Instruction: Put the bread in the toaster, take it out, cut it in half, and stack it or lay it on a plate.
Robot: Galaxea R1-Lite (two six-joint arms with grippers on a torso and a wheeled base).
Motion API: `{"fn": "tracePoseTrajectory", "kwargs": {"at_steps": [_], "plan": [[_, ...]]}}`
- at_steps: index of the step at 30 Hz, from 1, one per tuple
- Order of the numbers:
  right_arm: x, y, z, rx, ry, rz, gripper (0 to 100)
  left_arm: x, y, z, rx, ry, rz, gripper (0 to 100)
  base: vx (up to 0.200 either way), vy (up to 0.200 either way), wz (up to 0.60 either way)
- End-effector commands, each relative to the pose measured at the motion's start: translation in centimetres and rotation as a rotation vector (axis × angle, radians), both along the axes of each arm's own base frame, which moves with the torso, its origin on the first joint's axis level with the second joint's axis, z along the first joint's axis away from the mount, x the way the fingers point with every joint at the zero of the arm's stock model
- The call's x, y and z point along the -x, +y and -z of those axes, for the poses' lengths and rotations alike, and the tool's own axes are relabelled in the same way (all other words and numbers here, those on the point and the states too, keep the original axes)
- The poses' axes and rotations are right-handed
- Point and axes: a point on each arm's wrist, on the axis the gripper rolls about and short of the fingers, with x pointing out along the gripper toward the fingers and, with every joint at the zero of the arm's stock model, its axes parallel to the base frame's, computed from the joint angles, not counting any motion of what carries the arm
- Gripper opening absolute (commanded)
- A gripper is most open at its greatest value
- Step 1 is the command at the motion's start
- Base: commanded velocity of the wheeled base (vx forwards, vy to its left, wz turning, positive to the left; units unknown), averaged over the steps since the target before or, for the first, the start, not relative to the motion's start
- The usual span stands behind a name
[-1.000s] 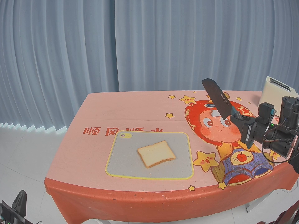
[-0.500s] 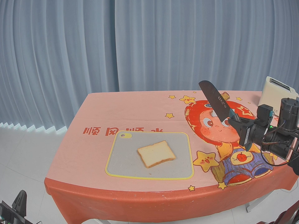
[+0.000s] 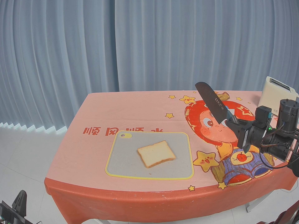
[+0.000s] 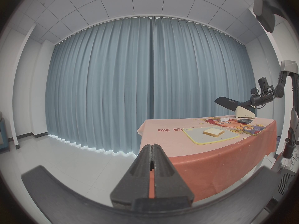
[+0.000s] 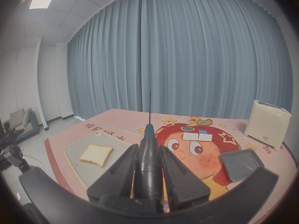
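While bread (image 3: 156, 154) lies on cutting board (image 3: 124, 159), right jaws clamp knife (image 3: 211, 101); left jaws closed.

Bread (image 3: 156, 154) on cutting board (image 3: 124, 164), near table (image 3: 124, 115) front; knife (image 3: 211, 101) aloft right of board; toaster (image 3: 275, 94) far right corner.

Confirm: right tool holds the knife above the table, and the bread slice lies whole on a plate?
One error: the bread lies whole on the cutting board, not a plate, as the head view shows. The right tool does hold the knife above the table.
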Motion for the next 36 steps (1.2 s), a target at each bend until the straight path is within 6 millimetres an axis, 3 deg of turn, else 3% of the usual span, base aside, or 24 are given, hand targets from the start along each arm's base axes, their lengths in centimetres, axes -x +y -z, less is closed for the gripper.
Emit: {"fn": "tracePoseTrajectory", "kwargs": {"at_steps": [1, 6, 36], "plan": [[0.1, 0.2, 0.1, 0.001, 0.002, -0.011, 0, -0.1, 0.0, 0.5, 0.000, 0.017, 0.000, 0, 0.000, 0.000, 0.00], [0.6, 1.0, 0.5, 0.008, 0.017, -0.051, 0, -0.1, 0.0, 0.5, 0.000, 0.017, 0.000, 0, 0.000, 0.000, 0.00], [2.0, 0.6, -0.7, -0.013, -0.032, -0.064, 0, -0.1, 0.0, 0.4, 0.003, 0.013, 0.000, 0, 0.000, 0.000, 0.00]]}}
